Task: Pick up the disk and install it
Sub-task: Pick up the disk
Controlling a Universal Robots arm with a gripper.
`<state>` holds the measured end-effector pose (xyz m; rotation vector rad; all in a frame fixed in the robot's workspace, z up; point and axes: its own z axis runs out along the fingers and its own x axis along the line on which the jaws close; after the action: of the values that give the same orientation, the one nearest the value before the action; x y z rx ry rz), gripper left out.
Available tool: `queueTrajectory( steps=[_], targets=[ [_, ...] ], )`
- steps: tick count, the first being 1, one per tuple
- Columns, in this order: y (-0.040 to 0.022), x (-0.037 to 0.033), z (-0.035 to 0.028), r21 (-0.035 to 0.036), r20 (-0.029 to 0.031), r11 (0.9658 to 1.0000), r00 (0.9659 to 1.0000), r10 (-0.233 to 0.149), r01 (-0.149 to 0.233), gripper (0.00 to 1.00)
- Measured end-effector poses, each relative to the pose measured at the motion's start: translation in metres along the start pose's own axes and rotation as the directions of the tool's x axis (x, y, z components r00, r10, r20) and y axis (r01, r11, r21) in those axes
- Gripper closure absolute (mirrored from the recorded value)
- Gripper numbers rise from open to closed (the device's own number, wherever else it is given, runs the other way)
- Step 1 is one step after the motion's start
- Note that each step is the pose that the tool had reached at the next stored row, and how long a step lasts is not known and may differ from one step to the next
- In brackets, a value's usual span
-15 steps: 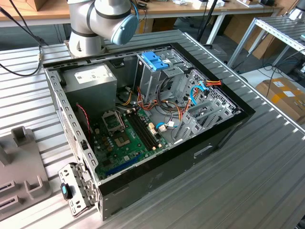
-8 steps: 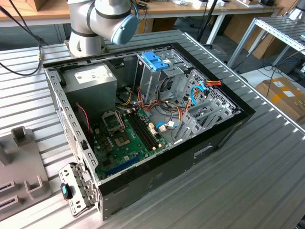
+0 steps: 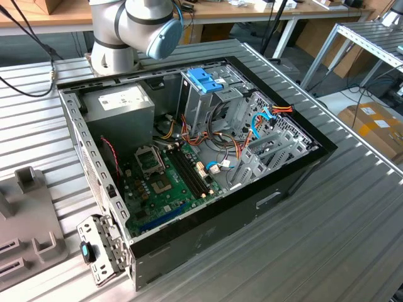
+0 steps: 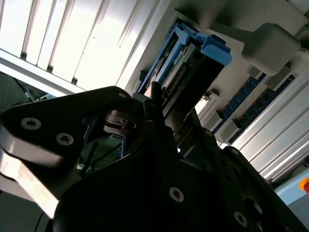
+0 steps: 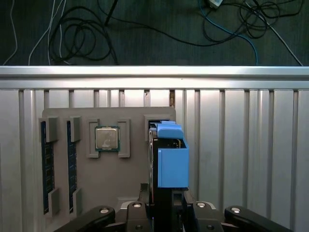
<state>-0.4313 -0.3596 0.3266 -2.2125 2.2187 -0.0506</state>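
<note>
Now, disk (image 5: 172, 159): standing on edge in a slot of the grey tray (image 5: 120, 183), beside the processor chip (image 5: 106, 138).
Gripper (image 5: 166, 205): hanging at the disk's near end; it is gripping the disk.

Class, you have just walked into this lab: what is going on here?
A robot arm is working on the disk, which stands on edge in a grey tray on the ribbed table. Its pincer is right at the disk. The open computer case sits elsewhere on the table, so the disk is not yet installed.
</note>
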Motion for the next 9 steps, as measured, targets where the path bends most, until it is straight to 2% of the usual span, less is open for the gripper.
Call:
queueTrajectory(
  steps=[9],
  targets=[
    [0.0,0.0,-0.0015,0.0001,0.0,1.0,1.0,0.0,0.0,0.65]
  ],
)
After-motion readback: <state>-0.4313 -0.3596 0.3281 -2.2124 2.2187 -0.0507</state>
